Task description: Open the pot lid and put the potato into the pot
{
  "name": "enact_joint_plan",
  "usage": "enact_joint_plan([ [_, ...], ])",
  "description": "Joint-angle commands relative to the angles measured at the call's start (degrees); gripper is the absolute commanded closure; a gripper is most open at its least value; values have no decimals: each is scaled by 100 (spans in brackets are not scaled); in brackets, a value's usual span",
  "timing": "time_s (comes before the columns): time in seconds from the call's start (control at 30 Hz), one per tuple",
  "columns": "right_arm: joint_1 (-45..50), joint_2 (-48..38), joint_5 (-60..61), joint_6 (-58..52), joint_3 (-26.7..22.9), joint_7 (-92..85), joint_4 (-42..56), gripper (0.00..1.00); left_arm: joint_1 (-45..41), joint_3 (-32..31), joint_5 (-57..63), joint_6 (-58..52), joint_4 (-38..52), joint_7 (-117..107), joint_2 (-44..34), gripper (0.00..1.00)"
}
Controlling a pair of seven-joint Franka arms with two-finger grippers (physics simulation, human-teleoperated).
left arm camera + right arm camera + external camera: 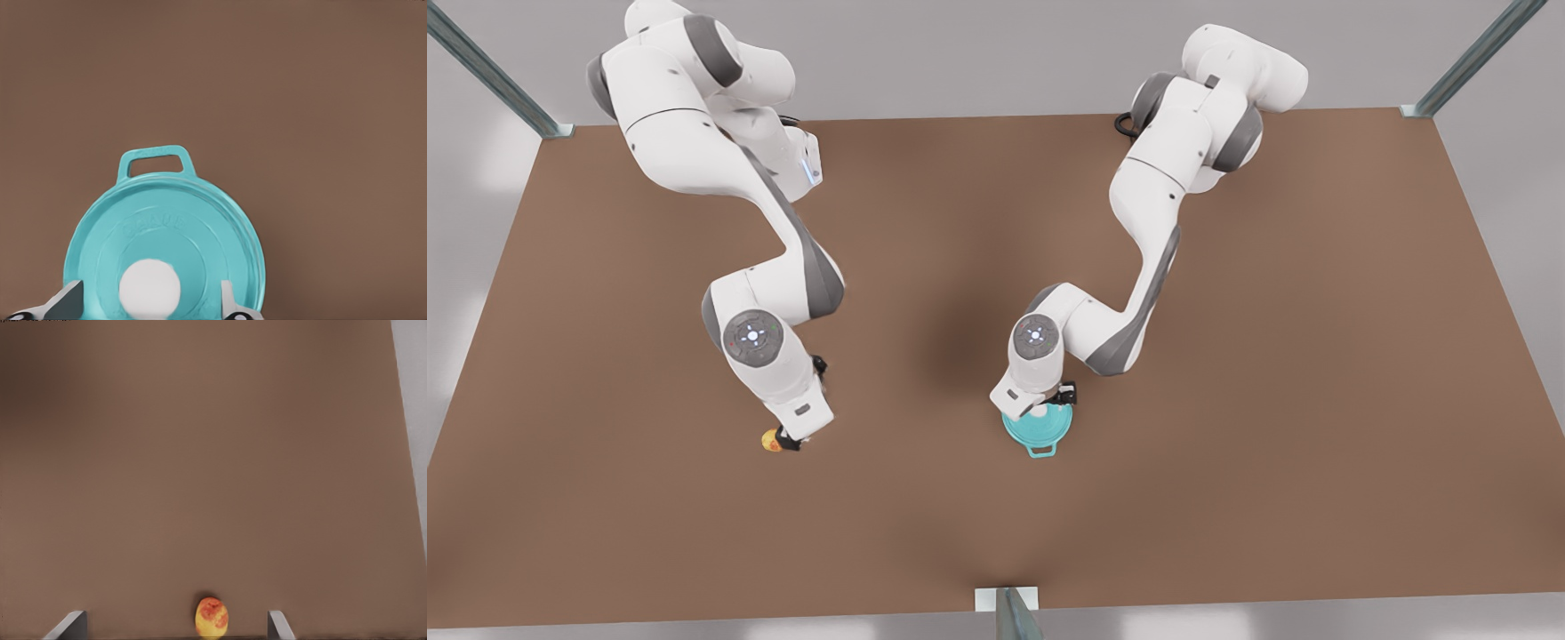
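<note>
Left gripper [1040, 411] spread open astride the white knob [149, 289] of the pot lid [200, 233], lid seated on the pot [1040, 451]; right gripper [787, 439] open above the potato [211, 617] on the table [1227, 356]

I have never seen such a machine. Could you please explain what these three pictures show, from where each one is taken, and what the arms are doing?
These are renders of two simulated white robot arms over a brown table. The front view looks down on the whole scene. The other two come from cameras on the arms' wrists.

The left hand is the one at the front view's right. It is open, its fingers on either side of the white knob of the pot lid, which lies on the pot.

The right hand, at the front view's left, is open above the potato, which lies on the table. Nothing is held yet.
</note>
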Motion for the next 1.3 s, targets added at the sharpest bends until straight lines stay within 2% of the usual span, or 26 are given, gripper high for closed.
enact_joint_plan([
  [0.0, -27, -2, 371, -570, 21, 6699, 9, 0, -6, 0, 16, 190, 4, -1231, 35, 0],
  [0.13, -10, 7, 362, -842, 30, 6904, 9, 0, -6, 9, 16, 190, 4, -1214, 35, 0],
  [0.17, -19, 50, 380, -746, 38, 5554, 9, 0, -6, 9, 25, 190, 4, -1223, 35, 0],
  [0.23, -27, 173, 64, -26, 21, 1695, 97, 0, -6, 9, 16, 190, 4, -1223, 35, 14],
  [0.27, -27, 209, -95, 151, 30, 437, 88, 0, -6, 9, 16, 190, 4, -1223, 35, 20],
  [0.33, -36, 209, -112, 168, 21, -2745, 88, 0, 3, 9, 16, 190, 4, -1223, 44, 24],
  [0.4, -80, 191, -77, -130, 126, -2852, 80, 0, 3, 9, 25, 190, 4, -1214, 35, 33],
  [0.47, -142, 182, -103, -122, 267, -4372, 71, 0, 3, 18, 16, 111, 4, -1196, 0, 45],
  [0.57, -194, 481, -253, -86, 232, -4750, 88, 0, 3, 18, 25, 67, 4, -1170, -36, 51],
  [0.63, -177, 779, -288, -95, 241, -4943, 307, 0, 64, 44, 16, -197, 13, -1056, -114, 51],
  [0.73, -186, 1360, -279, -394, 197, -5698, 1204, 0, 819, 0, -45, -627, 30, 287, -264, 51],
  [0.93, -177, 1386, -534, -245, -252, -5735, 1451, 0, 2244, -70, -107, -505, 48, 3374, -247, 51],
  [1.17, -247, 1624, -552, 203, -322, -5638, 1433, 0, 2367, -35, -89, 251, 48, 3497, 263, 49],
  [1.2, -291, 1755, -552, 248, -331, -5655, 1433, 0, 2376, -44, -98, 242, 48, 3480, 263, 0],
  [1.27, -300, 1808, -552, 406, -366, -5594, 1433, 0, 2402, -53, -107, 207, 48, 3488, 263, 0],
])
